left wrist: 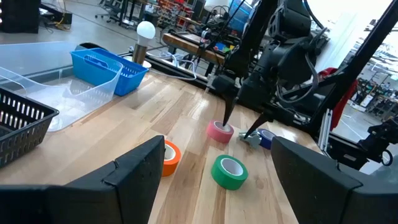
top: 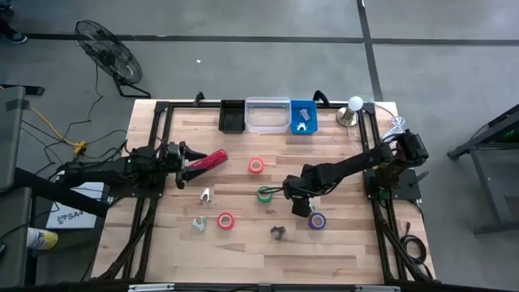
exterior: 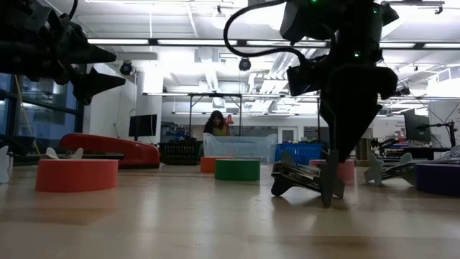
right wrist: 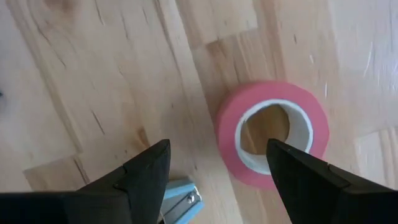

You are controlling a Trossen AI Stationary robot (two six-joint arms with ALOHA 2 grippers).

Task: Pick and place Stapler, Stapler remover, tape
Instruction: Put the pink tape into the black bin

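Left wrist view: own fingers [left wrist: 134,180] spread wide above the table, nothing held between them. Ahead lie an orange tape roll [left wrist: 171,157], a green tape roll [left wrist: 229,172] and a pink tape roll [left wrist: 219,131], with the right gripper [left wrist: 239,126] reaching down at the pink one. Along the far desk edge sit a black basket [left wrist: 22,121], a clear bin [left wrist: 81,93] and a blue basket [left wrist: 106,68].

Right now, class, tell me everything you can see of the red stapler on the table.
The stapler is long, narrow, bright red and glossy, plastic by its look. It lies flat on the wooden table, left of centre, set at an angle. The open left pincer hangs over one end, not touching it.
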